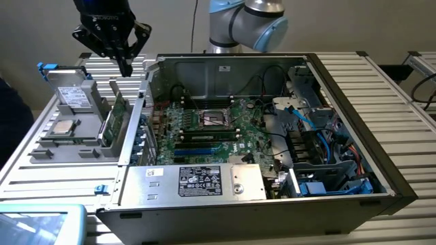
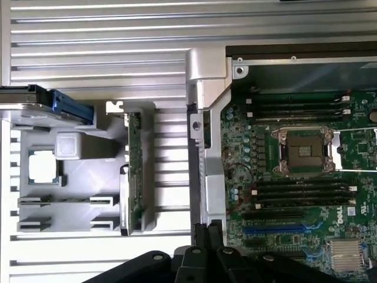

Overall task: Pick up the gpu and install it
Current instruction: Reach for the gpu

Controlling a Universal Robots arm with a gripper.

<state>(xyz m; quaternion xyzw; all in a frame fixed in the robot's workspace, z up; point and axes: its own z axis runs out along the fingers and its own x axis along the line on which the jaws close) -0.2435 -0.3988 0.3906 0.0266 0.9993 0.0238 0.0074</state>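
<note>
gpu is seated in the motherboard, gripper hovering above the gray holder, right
No: the gpu stands on edge in the gray holder beside the case, not in the motherboard, as the exterior view shows. The gripper does hover above the holder.

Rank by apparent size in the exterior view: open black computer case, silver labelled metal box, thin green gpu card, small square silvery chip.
black computer case
silver labelled box
green gpu card, seen obliquely
square silvery chip
</note>
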